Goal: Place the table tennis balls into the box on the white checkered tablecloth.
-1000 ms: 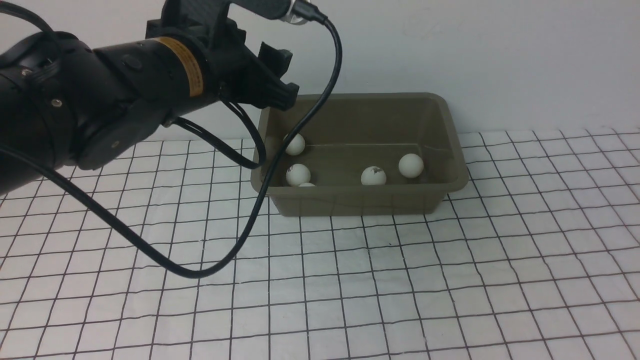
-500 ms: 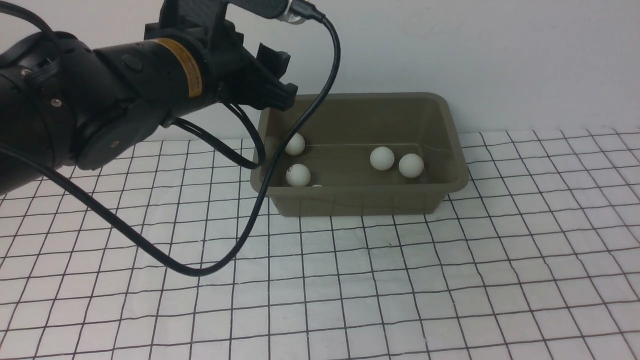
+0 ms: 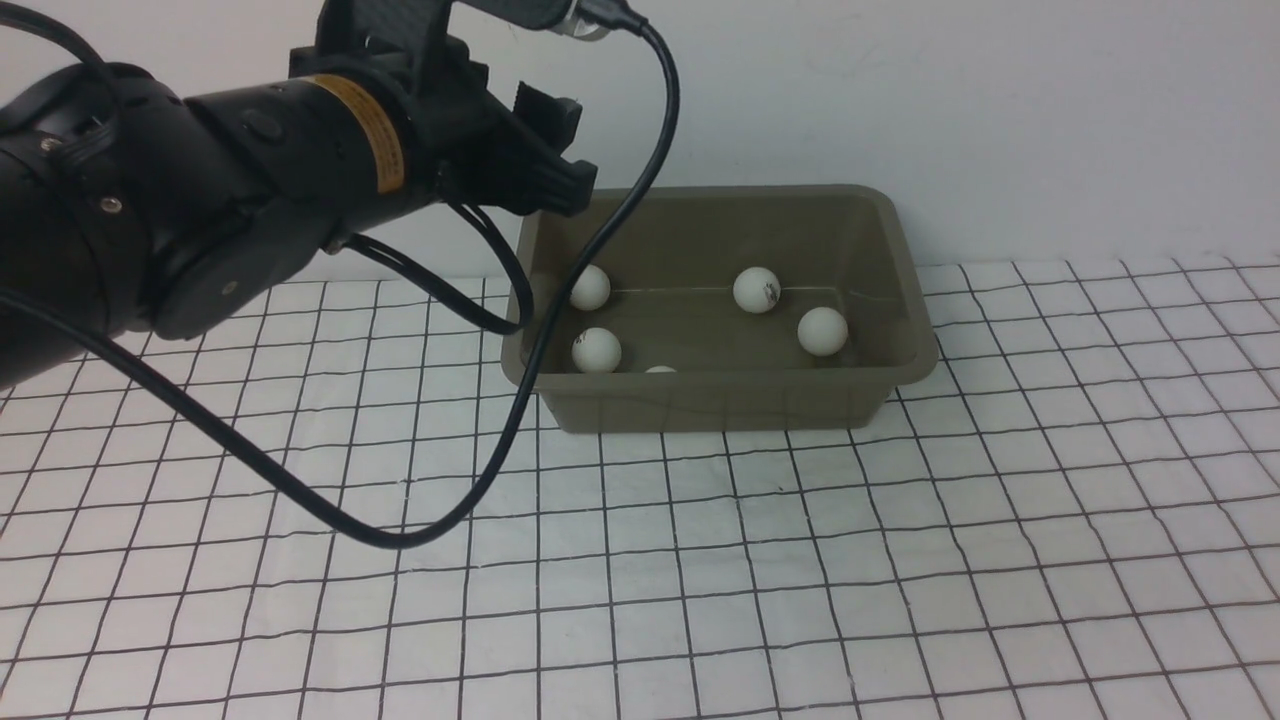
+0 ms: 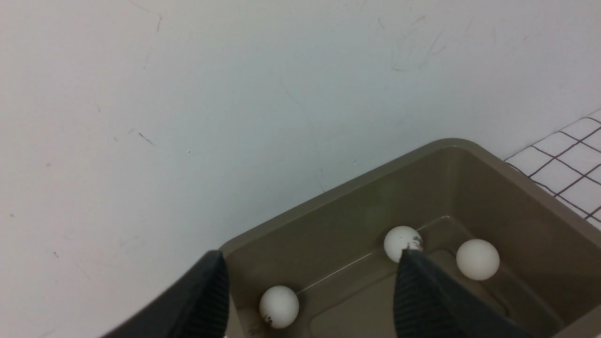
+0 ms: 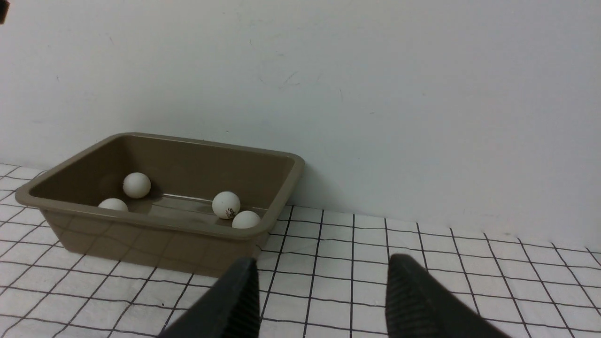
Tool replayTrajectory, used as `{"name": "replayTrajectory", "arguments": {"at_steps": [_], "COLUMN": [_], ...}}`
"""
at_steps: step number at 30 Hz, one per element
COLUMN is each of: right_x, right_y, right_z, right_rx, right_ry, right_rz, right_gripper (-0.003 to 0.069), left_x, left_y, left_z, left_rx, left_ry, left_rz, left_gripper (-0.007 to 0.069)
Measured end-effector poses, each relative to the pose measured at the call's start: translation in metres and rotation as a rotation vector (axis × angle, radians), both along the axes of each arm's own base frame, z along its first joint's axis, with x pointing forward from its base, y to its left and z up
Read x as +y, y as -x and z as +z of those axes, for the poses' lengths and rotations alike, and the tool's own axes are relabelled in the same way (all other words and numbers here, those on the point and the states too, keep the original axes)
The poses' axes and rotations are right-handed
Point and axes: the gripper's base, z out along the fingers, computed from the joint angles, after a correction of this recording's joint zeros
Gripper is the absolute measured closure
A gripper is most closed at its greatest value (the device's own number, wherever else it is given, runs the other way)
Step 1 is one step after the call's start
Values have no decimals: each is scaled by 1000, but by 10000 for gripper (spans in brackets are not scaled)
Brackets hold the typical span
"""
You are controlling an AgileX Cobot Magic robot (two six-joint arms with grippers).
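I see the rectangular olive-grey plastic box point(image 3: 722, 300) on the white checkered tablecloth point(image 3: 800, 560) over the tabletop, against the wall. Five small white table tennis balls point(image 3: 757, 290) show inside it: three near its left end, two toward the right. My left gripper point(image 4: 310, 291) hovers over the box's left end, jaws parted, empty. My right gripper point(image 5: 324, 300) shows parted, empty jaws well clear of the box.

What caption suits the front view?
Left hand hovers over the olive box, five white balls inside, on checkered cloth.
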Motion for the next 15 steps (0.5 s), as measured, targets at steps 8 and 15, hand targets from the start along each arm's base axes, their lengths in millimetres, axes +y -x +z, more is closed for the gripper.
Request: {"name": "replayTrajectory", "arguments": {"at_steps": [8, 15], "right_x": [0, 0], "right_y": [0, 0], "right_z": [-3, -3], "right_rx": [27, 27], "right_ry": [6, 6], "right_rz": [0, 0], "right_gripper": [342, 342], "left_x": [-4, -8], "left_y": [0, -4], "left_z": [6, 0], "left_rx": [-57, -51], "left_ry": [45, 52], "left_rz": [-42, -51], "left_gripper": [197, 197]}}
